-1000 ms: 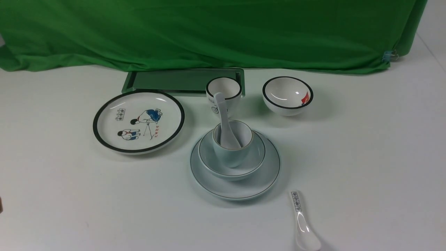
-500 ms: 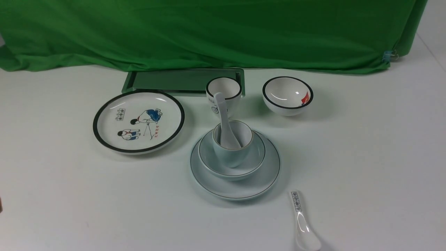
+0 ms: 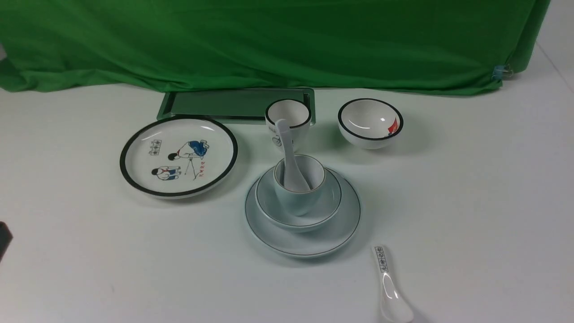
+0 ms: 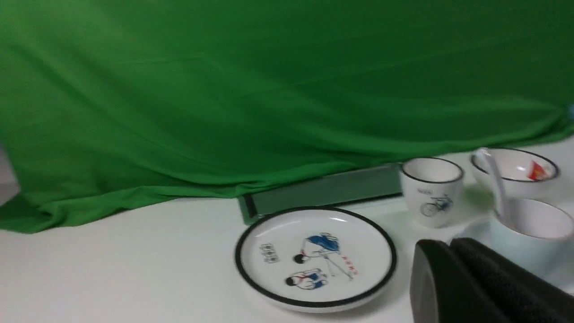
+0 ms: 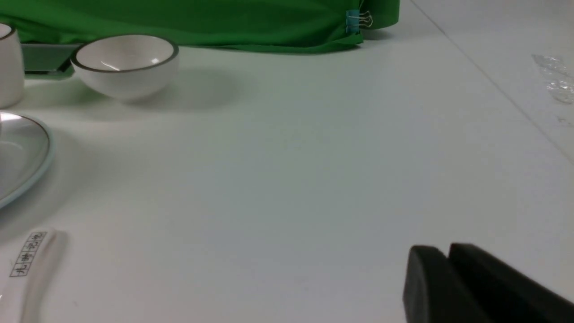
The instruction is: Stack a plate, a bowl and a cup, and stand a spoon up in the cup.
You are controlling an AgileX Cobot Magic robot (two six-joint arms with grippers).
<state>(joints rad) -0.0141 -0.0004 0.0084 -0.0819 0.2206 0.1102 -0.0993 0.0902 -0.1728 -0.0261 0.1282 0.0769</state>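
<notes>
The pale plate point(image 3: 334, 233) lies mid-table with the shallow bowl point(image 3: 331, 197) in it and the small cup point(image 3: 298, 199) in the bowl. The plain white spoon point(image 3: 288, 154) stands in the cup, its handle leaning up and away. Neither gripper touches the stack. My left gripper point(image 4: 448, 244) is shut and empty, high and well to the stack's left, where cup point(image 4: 533, 229) and spoon point(image 4: 492, 177) show; only a dark corner of it point(image 3: 3, 237) reaches the front view. My right gripper point(image 5: 447, 251) hovers shut and empty over bare table, right of the plate's edge point(image 5: 42, 154).
A black-rimmed cartoon plate point(image 3: 178, 156) lies left of the stack. Behind stand a bicycle cup point(image 3: 289, 117), a black-rimmed bowl point(image 3: 370, 122) and a green tray point(image 3: 224, 104) under the green cloth. A spoon with printed marks point(image 3: 389, 287) lies near the front edge.
A dark corner of my left gripper has come into view at the left edge of the front view. The stack and the other dishes have not moved.
</notes>
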